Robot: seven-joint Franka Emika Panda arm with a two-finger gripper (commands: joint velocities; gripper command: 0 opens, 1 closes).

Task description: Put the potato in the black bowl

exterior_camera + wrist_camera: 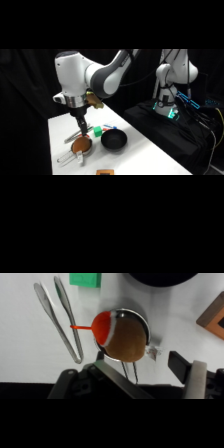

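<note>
Gripper [150, 366] hovers wide open over the potato [127, 340] sitting in the silver pan [145, 326] — firm, rounded, maybe slippery; pinch across its middle.

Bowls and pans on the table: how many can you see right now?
2. The black bowl sits right of the green cube. The small silver pan is left of the bowl, under the gripper, with the potato in it. None seem hidden.
</note>
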